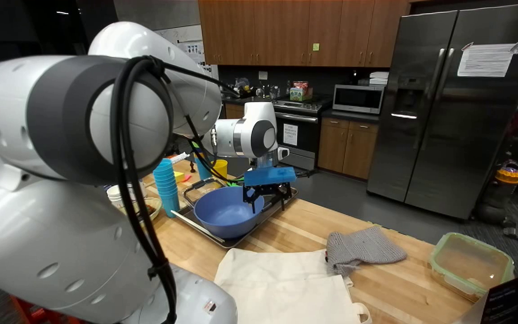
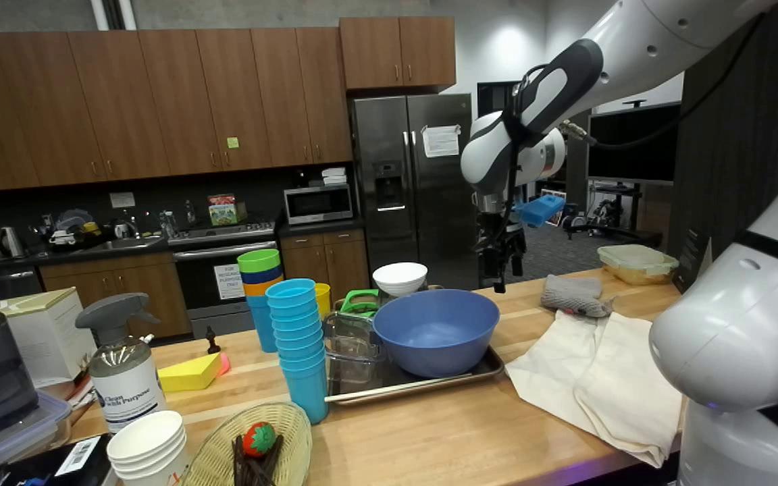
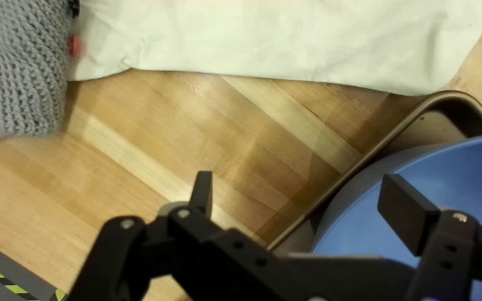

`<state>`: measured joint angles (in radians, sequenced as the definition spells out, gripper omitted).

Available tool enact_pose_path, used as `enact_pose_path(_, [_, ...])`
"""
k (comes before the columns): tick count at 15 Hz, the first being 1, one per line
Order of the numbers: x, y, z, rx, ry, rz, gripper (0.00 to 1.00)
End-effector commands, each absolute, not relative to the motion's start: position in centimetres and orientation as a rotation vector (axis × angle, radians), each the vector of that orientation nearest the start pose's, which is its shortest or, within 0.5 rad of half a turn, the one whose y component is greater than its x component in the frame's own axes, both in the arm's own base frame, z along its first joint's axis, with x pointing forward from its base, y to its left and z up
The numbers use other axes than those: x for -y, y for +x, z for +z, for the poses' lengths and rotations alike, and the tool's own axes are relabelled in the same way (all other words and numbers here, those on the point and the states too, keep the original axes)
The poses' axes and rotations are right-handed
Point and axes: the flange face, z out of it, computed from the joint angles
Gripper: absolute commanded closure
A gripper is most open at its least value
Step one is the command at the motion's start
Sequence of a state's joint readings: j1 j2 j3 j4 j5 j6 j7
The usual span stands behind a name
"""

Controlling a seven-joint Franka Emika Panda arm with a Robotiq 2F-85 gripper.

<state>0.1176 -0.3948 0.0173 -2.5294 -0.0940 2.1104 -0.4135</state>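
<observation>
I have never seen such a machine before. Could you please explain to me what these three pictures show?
You are looking at a white robot arm that ends in a two-fingered pincer. Two pictures come from cameras outside the robot, looking across the room; the close picture looks down from a camera on its wrist. On the wooden table, a blue bowl sits in a dark tray. Also there are stacked blue cups, a cream cloth and a crumpled grey knitted cloth. The pincer stands open near the bowl and holds nothing.
</observation>
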Motion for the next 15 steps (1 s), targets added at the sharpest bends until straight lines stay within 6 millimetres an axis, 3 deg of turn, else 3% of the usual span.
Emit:
enact_pose_path(1, [-5.1,40.6,41.2,0.947,-3.081,0.059,0.0])
enact_pose_path(6, [-5.1,40.6,41.2,0.947,-3.081,0.059,0.0])
enact_pose_path(15, [-6.5,38.7,36.2,0.788,-3.042,0.132,0.0])
